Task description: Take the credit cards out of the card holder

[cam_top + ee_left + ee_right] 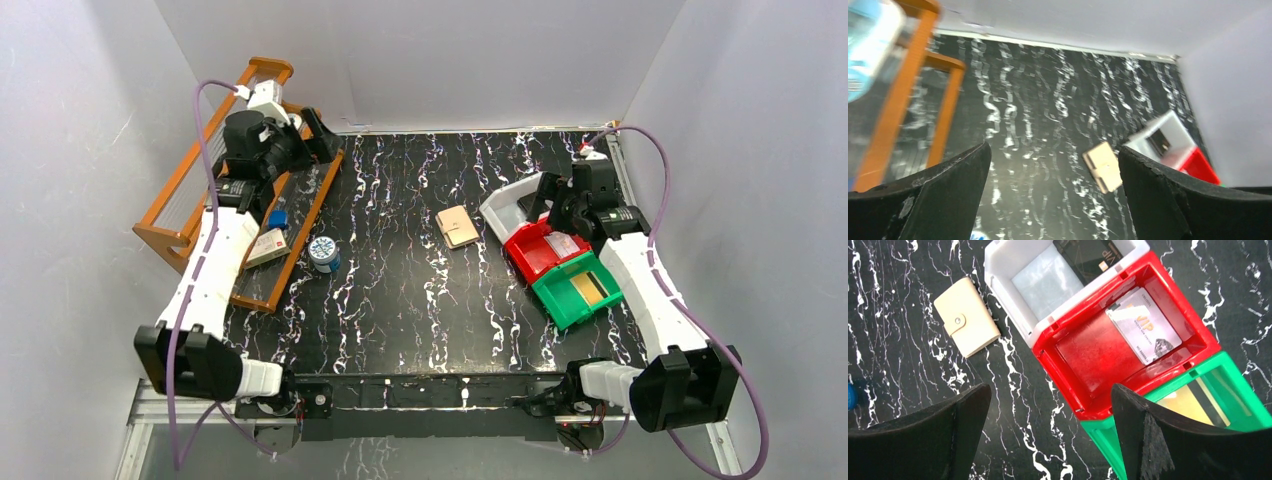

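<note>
The right pincer [1050,390] is hanging released, its jaws standing wide and gripping nothing. It is hovering just to the right of the holder [967,316], above a row of three bins, and its own camera is looking straight down between the fingers onto them.

The left pincer [1053,152] is likewise standing wide and empty. It is hanging well to the left of the holder, over the far end of an orange rack [170,190], and its blurred view is catching the holder on the far side of the gap between its fingers.

The holder is lying flat and folded on the black tabletop [400,300], its strap tab lying across the front with the stud showing. It is sitting about midway between the two arms.

The white bin [993,275] is sitting just right of the holder, not touching it, with a black card [1088,255] lying inside. The red bin [1088,360] is pressing against the white one on the side away from the holder and is holding a pale card [1145,327]. The green bin [1243,375] is following, farthest from the holder, with a gold card [1183,402] in it.

A small round tin [323,250] is standing left of the holder, just beside the rack. A flat box [265,247] is lying inside the rack.
</note>
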